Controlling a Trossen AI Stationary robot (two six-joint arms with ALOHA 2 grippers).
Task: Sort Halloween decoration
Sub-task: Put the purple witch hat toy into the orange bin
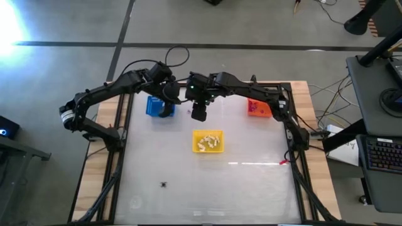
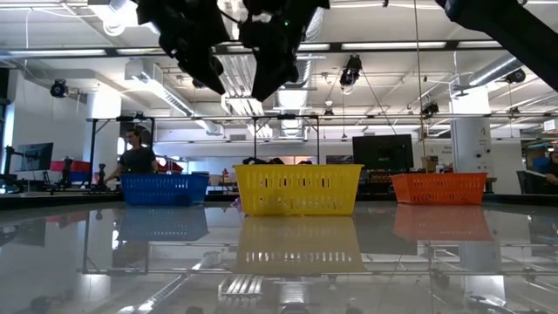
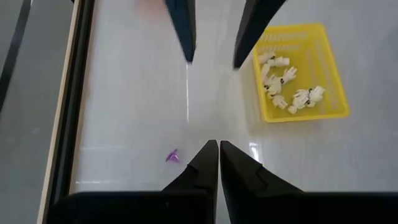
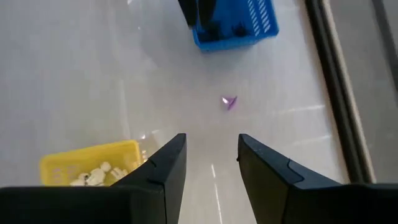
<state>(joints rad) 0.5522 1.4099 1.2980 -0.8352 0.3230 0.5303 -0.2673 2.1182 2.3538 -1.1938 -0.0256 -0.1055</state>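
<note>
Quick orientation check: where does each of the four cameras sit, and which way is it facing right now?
High: overhead, straight down on the table; both arms show.
Low: table height, facing the three baskets; arms hang overhead.
Left wrist: above the table, past the shut left claw at the purple trinket.
Right wrist: past the open right claw.
Both wrist views share that trinket and the yellow basket.

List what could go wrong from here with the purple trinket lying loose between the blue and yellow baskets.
1. The purple trinket is tiny and lies flat on the glossy table; the open right gripper above it could nudge it away rather than grasp it.
2. The shut left gripper hangs close by, near the blue basket, so the arms may collide.
</note>
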